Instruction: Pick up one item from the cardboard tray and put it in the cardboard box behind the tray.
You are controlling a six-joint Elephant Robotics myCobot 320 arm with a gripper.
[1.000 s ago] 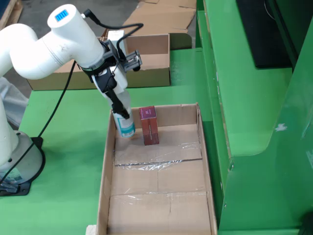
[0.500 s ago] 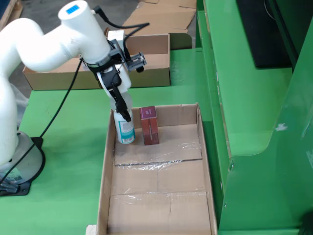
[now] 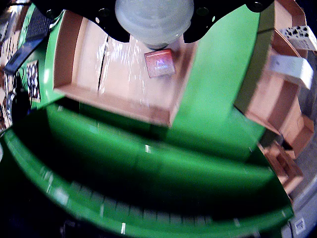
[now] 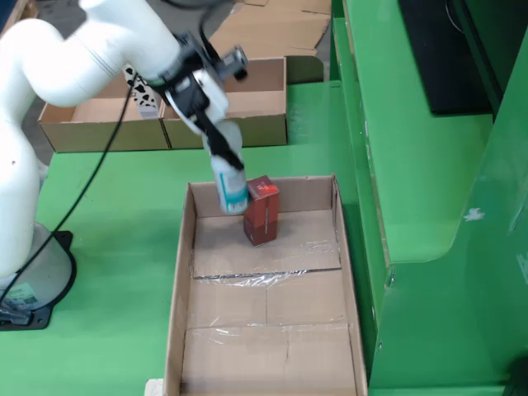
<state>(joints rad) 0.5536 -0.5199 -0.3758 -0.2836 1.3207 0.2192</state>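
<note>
Green table (image 4: 124, 206) carries the tray and the cardboard box. Our hand (image 4: 221, 153) is clenched on the white bottle (image 4: 230, 183), lifted above the tray's (image 4: 179, 280) far left corner, beside the tilted red carton (image 4: 261, 211); the cardboard box (image 4: 256, 124) sits farther back.

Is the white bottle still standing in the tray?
No. The white plastic bottle with teal label hangs tilted in the hand, lifted above the cardboard tray.
</note>
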